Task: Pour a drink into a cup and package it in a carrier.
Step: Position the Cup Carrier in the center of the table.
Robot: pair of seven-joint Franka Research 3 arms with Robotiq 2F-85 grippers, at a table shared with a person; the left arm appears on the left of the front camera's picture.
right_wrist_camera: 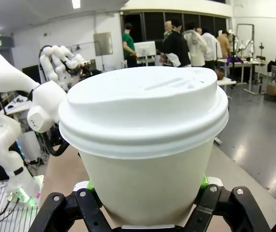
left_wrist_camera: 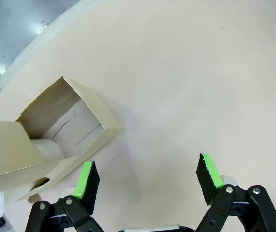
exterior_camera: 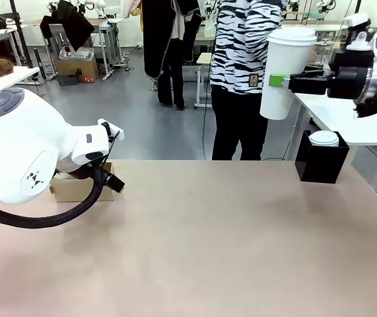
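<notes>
Packaging step — the right gripper [exterior_camera: 279, 80] clamps the lidded paper cup [exterior_camera: 286, 66] upright, high near the table's [exterior_camera: 228, 231] far right corner, the left gripper [left_wrist_camera: 147, 176] gapes empty beside the cardboard carrier [left_wrist_camera: 55, 140] at the left edge — next the cup probably must cross and sink level into a slot.

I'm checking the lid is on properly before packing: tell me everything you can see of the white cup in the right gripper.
The cup is tall, plain white and tapered, paper by its look, with a white plastic sip lid seated evenly round its rim. It stands upright, held in the air over the table's far right. The right gripper is shut on its middle, green pads on either side. Contents are hidden.
</notes>
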